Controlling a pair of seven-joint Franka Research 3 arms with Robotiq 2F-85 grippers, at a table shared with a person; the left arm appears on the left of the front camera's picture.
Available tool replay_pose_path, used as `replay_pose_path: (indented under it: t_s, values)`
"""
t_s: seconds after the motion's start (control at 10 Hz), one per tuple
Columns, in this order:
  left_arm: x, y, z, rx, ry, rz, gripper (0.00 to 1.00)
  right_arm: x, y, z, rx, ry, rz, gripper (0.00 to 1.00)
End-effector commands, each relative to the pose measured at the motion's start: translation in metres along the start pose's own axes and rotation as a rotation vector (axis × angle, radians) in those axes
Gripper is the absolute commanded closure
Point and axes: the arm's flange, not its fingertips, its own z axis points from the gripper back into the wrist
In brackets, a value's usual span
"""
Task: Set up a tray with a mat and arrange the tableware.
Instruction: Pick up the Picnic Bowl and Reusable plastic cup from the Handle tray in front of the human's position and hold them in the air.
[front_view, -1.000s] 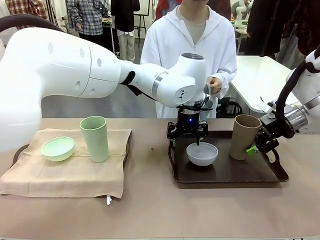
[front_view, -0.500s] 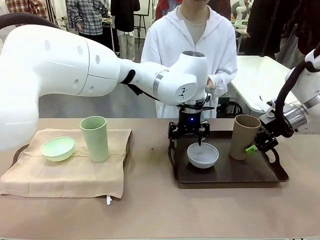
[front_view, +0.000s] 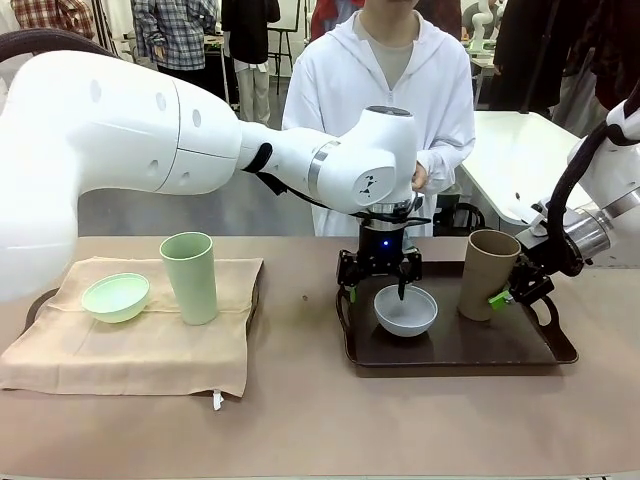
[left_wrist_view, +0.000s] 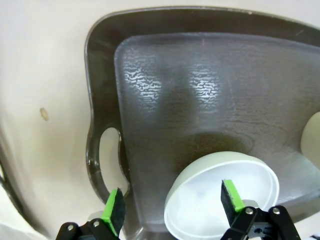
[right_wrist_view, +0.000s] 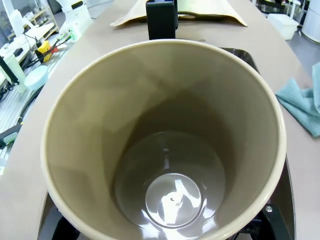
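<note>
Brown tabletop (front_view: 300, 410) shared with a person (front_view: 385, 90) in a white hoodie standing on the far side, other folks milling around behind. So the left gripper (front_view: 378, 284) hangs straight down over the left end of the dark tray (front_view: 460, 352), jaws spread wide and not clamping anything. From the left wrist cam you can see the rim of the white bowl (left_wrist_view: 220, 195) sits right between its fingers: one green pad (left_wrist_view: 231, 196) is down inside the bowl, the other one (left_wrist_view: 114, 212) is outside it, by the tray's (left_wrist_view: 102, 95) handle cutout. The bowl (front_view: 405, 310) sits on the tray directly under that gripper. Off to that gripper's right stands the tan tumbler (front_view: 488, 272), upright on the same tray, and the right gripper (front_view: 512, 295) is tucked up against the tumbler's right side, low down. Its jaws are wide too, not squeezing; can't tell if a pad actually touches the wall. The right wrist cam looks straight down into the tumbler (right_wrist_view: 165, 150), nothing in it. Way over on the left gripper's left, well apart from it, a beige cloth mat (front_view: 130, 355) lies spread out with the mint bowl (front_view: 116, 296) and the green tumbler (front_view: 188, 277) sitting on it, side by side, tumbler upright.
</note>
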Motion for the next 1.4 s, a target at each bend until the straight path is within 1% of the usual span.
replay_pose_path:
  t_s: [0.0, 0.2, 0.3, 0.5, 0.6, 0.7, 0.8, 0.9, 1.0, 1.1, 1.2, 1.3]
  values:
    - [0.0002, -0.0013, -0.0014, 0.0, 0.044, -0.05, 0.0, -0.0003, -0.0062, -0.0023, 0.004, -0.034, 0.023, 0.0]
    - [-0.003, -0.0012, -0.0052, -0.005, 0.069, -0.11, 0.0, 0.001, -0.0075, -0.0038, 0.008, -0.048, 0.028, 0.0]
    - [-0.0035, -0.0015, -0.0062, -0.008, 0.073, -0.12, 0.0, 0.001, -0.0081, -0.0038, 0.006, -0.051, 0.027, 0.0]
    - [-0.0046, -0.0027, -0.0079, -0.001, 0.061, -0.158, 0.0, 0.0005, -0.0079, -0.0041, 0.006, -0.052, 0.049, 0.0]
    - [-0.005, -0.0029, -0.0092, -0.006, 0.052, -0.182, 0.0, -0.0001, -0.0084, -0.0042, 0.014, -0.051, 0.06, 0.6]
    - [-0.0057, -0.0032, -0.0091, -0.006, 0.052, -0.193, 0.54, -0.0008, -0.0093, -0.0036, 0.016, -0.062, 0.059, 0.6]
    - [-0.006, -0.0031, -0.0084, -0.004, 0.051, -0.197, 0.56, -0.0013, -0.0098, -0.003, 0.011, -0.066, 0.055, 1.0]
    - [-0.0065, -0.0027, -0.0076, -0.004, 0.051, -0.195, 1.0, -0.0012, -0.0095, -0.0033, 0.011, -0.067, 0.055, 0.64]
    - [-0.0065, -0.0026, -0.0076, -0.004, 0.051, -0.193, 1.0, -0.0011, -0.0098, -0.0031, 0.011, -0.065, 0.055, 1.0]
    - [-0.0064, -0.0024, -0.0077, -0.002, 0.053, -0.195, 1.0, -0.0016, -0.0102, -0.0027, 0.011, -0.063, 0.055, 1.0]
    - [-0.0064, -0.002, -0.0075, -0.001, 0.054, -0.195, 0.8, -0.002, -0.0102, -0.0024, 0.012, -0.063, 0.054, 1.0]
    - [-0.006, -0.0021, -0.0076, 0.001, 0.055, -0.195, 0.9, -0.0026, -0.0105, -0.002, 0.012, -0.063, 0.053, 0.78]
